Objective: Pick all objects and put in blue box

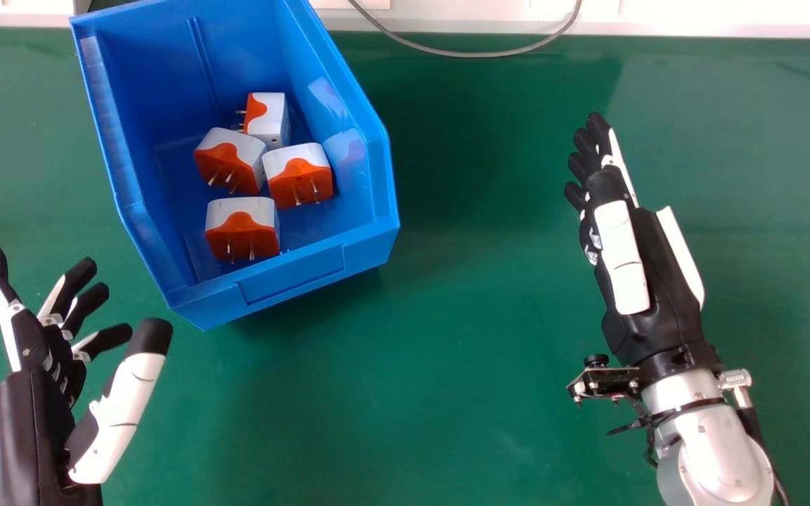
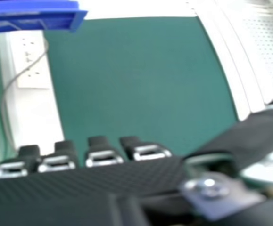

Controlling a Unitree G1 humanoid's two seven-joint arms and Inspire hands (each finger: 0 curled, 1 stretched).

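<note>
Several orange and white plug adapters (image 1: 243, 228) lie on the floor of the blue box (image 1: 292, 277), their metal prongs showing. My left hand (image 1: 36, 393) is at the left, in front of the box's near left side, with relaxed, spread fingers and nothing held. To the right of the box, my right hand (image 1: 623, 260) hangs over the green table with straight fingers, holding nothing. In the right hand view the right hand (image 2: 103, 153) has its fingers extended, and part of the blue box (image 2: 32, 19) shows.
A green table (image 1: 447, 365) spreads around the box. A grey cable (image 1: 461, 54) loops over the table's far edge, and a white power strip (image 2: 32, 61) lies along one side in the right hand view.
</note>
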